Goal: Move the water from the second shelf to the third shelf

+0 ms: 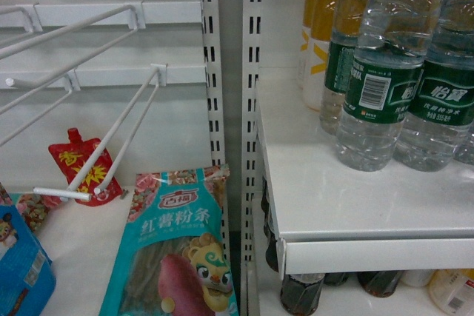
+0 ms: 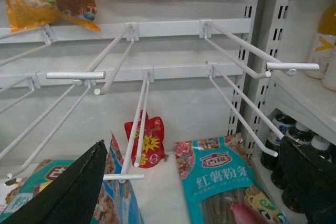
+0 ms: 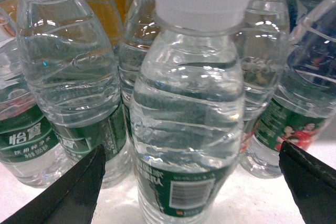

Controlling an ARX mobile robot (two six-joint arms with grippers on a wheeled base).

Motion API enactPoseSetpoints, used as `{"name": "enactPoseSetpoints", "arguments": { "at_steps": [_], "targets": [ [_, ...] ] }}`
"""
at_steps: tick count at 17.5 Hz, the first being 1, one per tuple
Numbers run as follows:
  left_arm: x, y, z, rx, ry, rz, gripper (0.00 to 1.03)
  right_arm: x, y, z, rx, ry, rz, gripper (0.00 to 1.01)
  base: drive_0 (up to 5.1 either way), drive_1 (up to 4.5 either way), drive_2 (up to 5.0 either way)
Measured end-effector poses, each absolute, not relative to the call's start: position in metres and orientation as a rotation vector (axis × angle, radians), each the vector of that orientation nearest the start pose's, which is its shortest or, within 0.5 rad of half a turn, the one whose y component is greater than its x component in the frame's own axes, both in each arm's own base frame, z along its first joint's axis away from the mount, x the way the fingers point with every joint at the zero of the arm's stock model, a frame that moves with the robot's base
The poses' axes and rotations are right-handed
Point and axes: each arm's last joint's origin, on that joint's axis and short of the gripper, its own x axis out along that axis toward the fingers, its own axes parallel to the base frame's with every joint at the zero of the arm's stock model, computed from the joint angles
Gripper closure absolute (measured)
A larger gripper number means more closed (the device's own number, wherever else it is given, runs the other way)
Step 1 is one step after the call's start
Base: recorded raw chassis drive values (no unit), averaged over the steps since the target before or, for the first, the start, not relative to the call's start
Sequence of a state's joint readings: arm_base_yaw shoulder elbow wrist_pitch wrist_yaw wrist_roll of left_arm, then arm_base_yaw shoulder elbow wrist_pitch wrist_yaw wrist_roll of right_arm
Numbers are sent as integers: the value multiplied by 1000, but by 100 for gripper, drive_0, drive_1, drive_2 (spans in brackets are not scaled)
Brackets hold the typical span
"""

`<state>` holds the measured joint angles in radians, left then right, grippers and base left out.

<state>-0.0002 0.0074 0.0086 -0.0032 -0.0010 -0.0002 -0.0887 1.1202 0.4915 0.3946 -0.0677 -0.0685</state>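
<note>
While the right gripper [image 3: 191, 182] hangs with its black jaws spread wide, a water bottle [image 3: 186, 124] stands between them, touching neither. Its long axis is vertical, white cap up, barcode on the dark green label facing the right wrist camera; its base is cut off at six o'clock. The plastic is clear and ribbed, the water colourless. More water bottles [image 3: 68, 77] crowd behind it from nine to three o'clock, with yellow drink bottles [image 3: 107, 3] beyond, mostly hidden.

In the head view the bottle stands at two o'clock on a smooth white shelf [image 1: 355, 205], its top cropped. Dark cola bottles [image 1: 300, 294] show below, only their lower parts visible.

The left gripper [image 2: 197, 182] is also open, empty, before white wire hooks [image 2: 142, 108]. A teal noodle packet [image 2: 226, 182] lies beneath.
</note>
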Motion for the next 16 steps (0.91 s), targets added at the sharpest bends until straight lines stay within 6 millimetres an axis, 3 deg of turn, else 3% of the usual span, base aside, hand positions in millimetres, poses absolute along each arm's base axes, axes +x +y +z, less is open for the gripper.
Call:
{"name": "enactPoseSetpoints", "arguments": {
  "at_steps": [6, 7, 8, 10, 13, 15, 16],
  "targets": [
    [98, 0, 166, 0, 2, 1, 5, 183, -16, 239, -28, 206, 22, 3, 0, 0, 0],
    [98, 0, 166, 0, 2, 1, 5, 174, -15, 242, -26, 124, 13, 7, 0, 0, 0],
    [98, 0, 166, 0, 2, 1, 5, 160, -13, 243, -26, 31, 1, 17, 0, 0, 0],
    [98, 0, 166, 0, 2, 1, 5, 134, -1, 228, -16, 46, 3, 38, 0, 0, 0],
    [98, 0, 166, 0, 2, 0, 5, 99, 0, 217, -15, 11, 0, 74, 0, 0, 0],
    [98, 0, 166, 0, 2, 0, 5, 97, 0, 210, -16, -13, 0, 100, 0, 0, 0],
    [98, 0, 166, 0, 2, 0, 5, 97, 0, 207, -14, -7, 0, 99, 0, 0, 0]
  ]
}}
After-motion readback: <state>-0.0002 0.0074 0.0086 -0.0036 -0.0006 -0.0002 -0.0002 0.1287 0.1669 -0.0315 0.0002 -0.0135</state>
